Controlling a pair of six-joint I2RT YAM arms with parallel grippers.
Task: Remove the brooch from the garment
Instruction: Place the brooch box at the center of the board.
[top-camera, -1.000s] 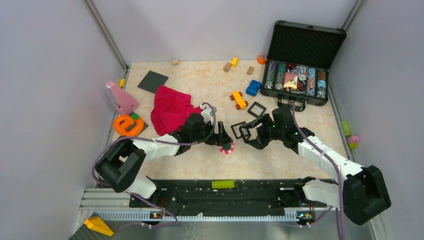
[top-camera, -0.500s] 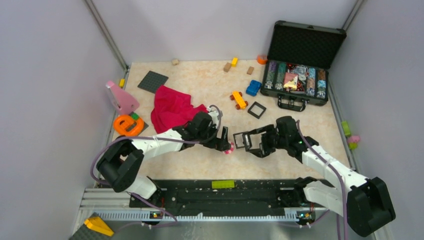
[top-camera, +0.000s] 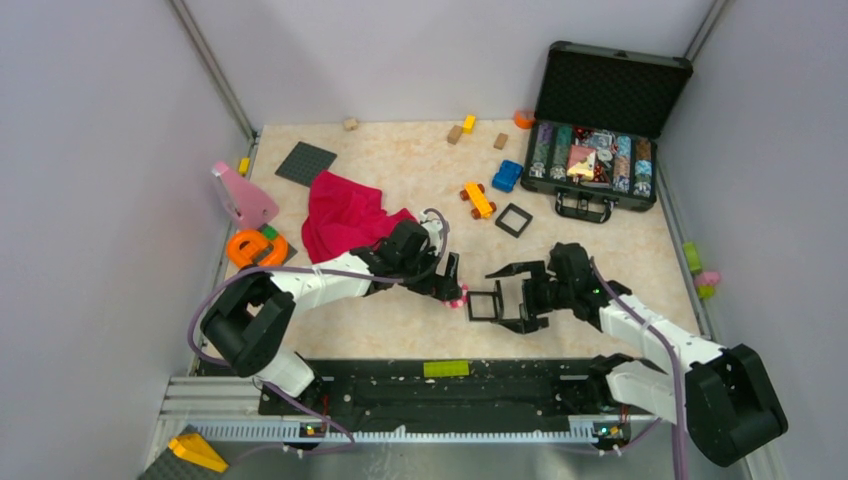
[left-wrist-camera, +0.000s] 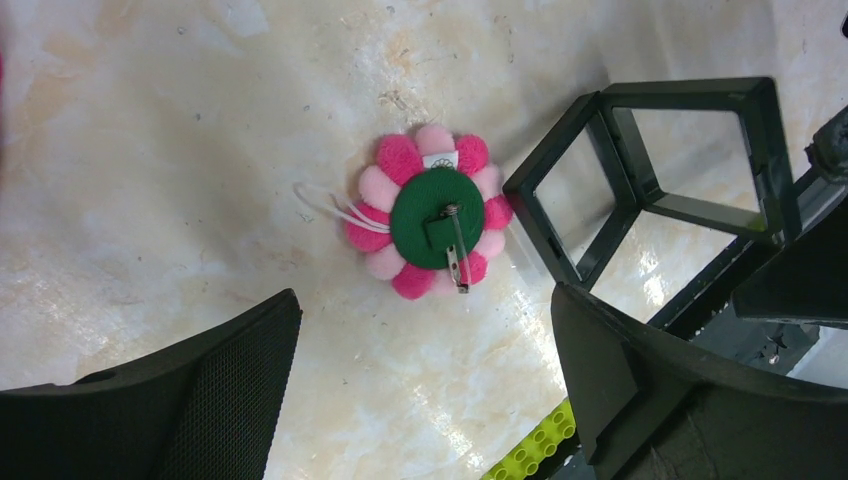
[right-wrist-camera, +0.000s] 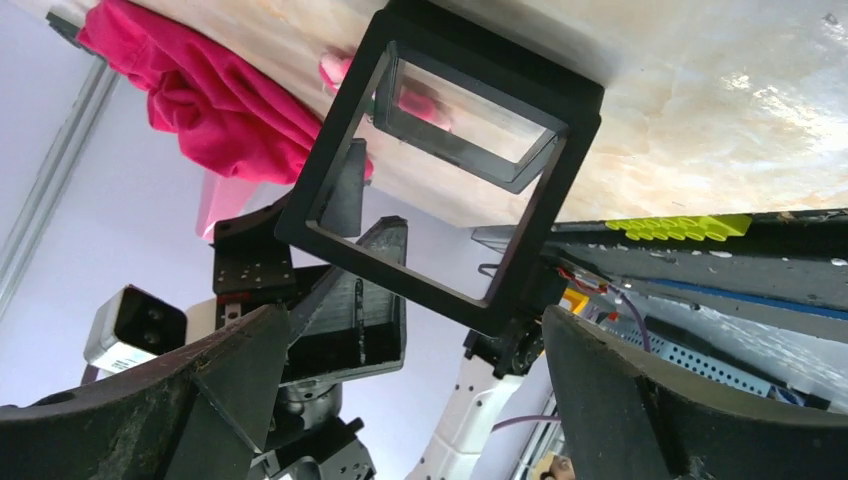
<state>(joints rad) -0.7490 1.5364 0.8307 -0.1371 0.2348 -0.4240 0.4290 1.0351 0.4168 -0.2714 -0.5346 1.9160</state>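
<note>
Brooch (left-wrist-camera: 428, 222) lies pin-side up on the table (left-wrist-camera: 150, 150), clear of the garment (top-camera: 345, 220), at its four o'clock. My left gripper (left-wrist-camera: 425, 320) hovers over it, spread wide; my right gripper (top-camera: 512, 298) gapes too, gripping nothing. Removal looks done, but next I'd lower onto the brooch and close on it.

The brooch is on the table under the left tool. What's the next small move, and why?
Probably lower the left tool and close it on the brooch. The brooch already lies pin side up on the bare table, apart from the red garment, and the tool is open, holding nothing.
</note>
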